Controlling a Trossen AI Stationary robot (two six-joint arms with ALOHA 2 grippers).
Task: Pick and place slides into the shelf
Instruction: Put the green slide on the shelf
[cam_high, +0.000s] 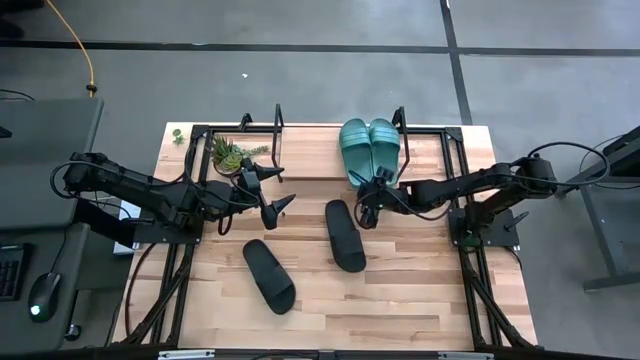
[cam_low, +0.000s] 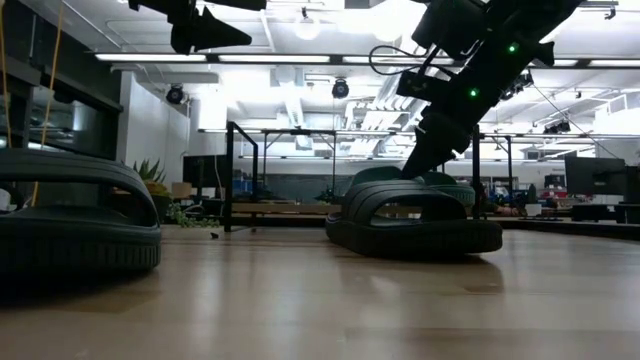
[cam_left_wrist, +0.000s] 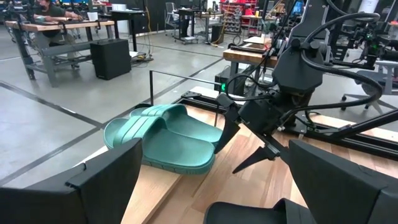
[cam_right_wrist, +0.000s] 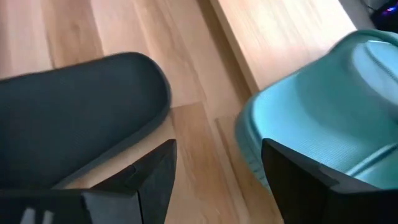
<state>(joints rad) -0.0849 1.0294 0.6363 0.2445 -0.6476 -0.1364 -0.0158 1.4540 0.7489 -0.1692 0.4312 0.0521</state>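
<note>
Two teal slides (cam_high: 368, 150) lie side by side, soles down, on the board of the shelf (cam_high: 310, 150) at the table's far side. Their near ends reach the board's near edge (cam_right_wrist: 336, 99). Two black slides lie soles down on the tabletop, one at the middle (cam_high: 345, 235) and one nearer the front (cam_high: 269, 276). My right gripper (cam_high: 370, 205) hangs open, slanting down, above the gap between the teal slides and the middle black slide (cam_right_wrist: 81, 112). My left gripper (cam_high: 280, 190) stands open and about level, high over the table's left half, with nothing between its fingers.
A small potted plant (cam_high: 228, 153) stands on the tabletop left of the shelf, close to my left gripper. Black wire end frames (cam_high: 455, 150) rise at the shelf's two ends. Bare tabletop (cam_high: 420, 290) lies at the front right.
</note>
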